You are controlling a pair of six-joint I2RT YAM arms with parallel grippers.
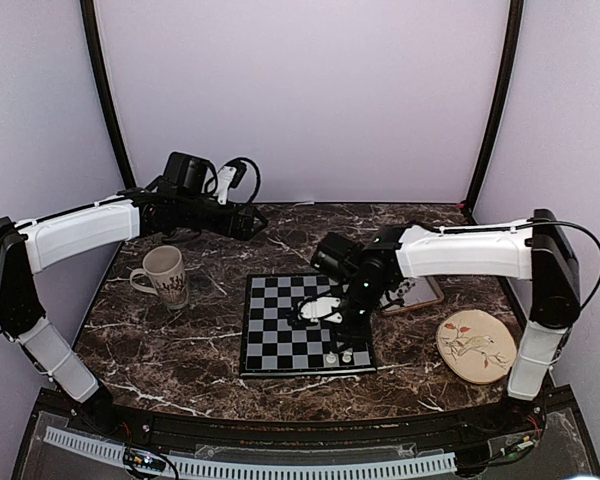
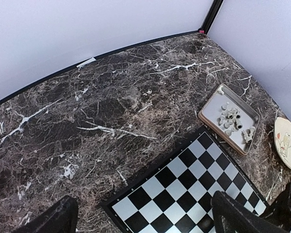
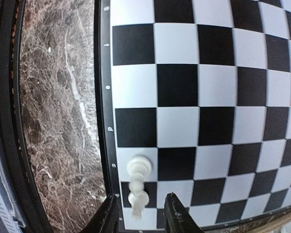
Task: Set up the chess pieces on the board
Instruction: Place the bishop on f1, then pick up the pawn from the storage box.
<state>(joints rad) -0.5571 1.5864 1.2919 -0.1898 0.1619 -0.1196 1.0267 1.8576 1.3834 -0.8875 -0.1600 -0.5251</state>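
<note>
- Right gripper [image 3: 141, 201]: jaws released, chess piece [image 3: 137, 200] standing free between them on the board [image 3: 179, 126].
- Second piece [image 3: 138, 166] just beyond the jaws.
- Left gripper [image 2: 145, 208]: jaws spread, empty.

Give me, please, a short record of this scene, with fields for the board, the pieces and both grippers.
board: chessboard, flat on the marble table
pieces on board: two white chess pieces, near row, towards the right corner
pieces off board: more white pieces, heaped in the tray
left gripper: open, empty, high over the table
right gripper: open, over the two pieces
others: mug, bird plate
</note>
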